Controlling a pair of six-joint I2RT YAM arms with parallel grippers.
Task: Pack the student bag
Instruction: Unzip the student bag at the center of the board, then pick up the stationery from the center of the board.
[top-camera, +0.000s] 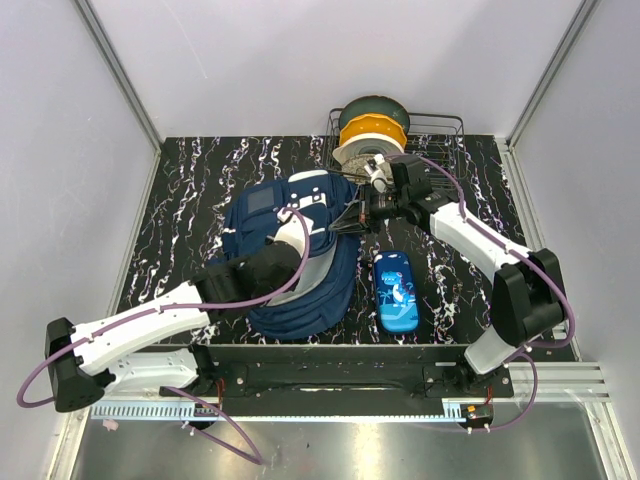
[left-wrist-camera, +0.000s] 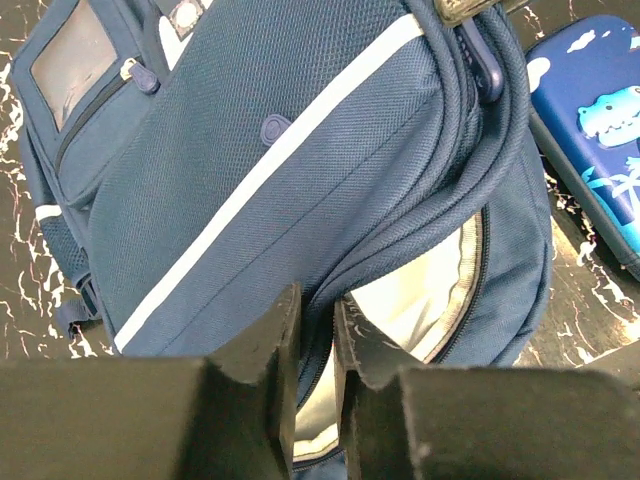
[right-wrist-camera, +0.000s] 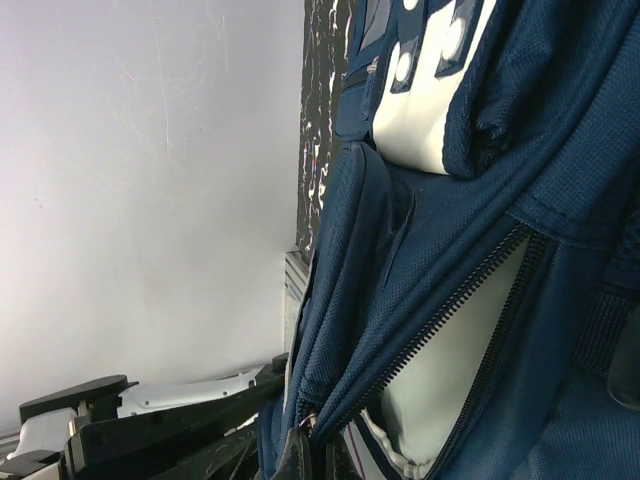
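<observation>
Grips | left hand (left-wrist-camera: 317, 330) clamped on student bag (top-camera: 320, 290) opening rim | right hand (top-camera: 352, 222) pinched together on its zip edge | pale lining showing

- A bright-blue pencil case (top-camera: 395, 292) with a dinosaur print lies flat on the table.
- The table (top-camera: 190, 200) is black with white marbling.
- A wire basket (top-camera: 445, 130) stands at the far edge.
- In it sits a yellow bowl (top-camera: 372, 130), with a dark one (top-camera: 375, 103) behind.

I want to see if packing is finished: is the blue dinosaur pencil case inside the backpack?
No, the pencil case lies on the table beside the student bag, not in it.
</observation>
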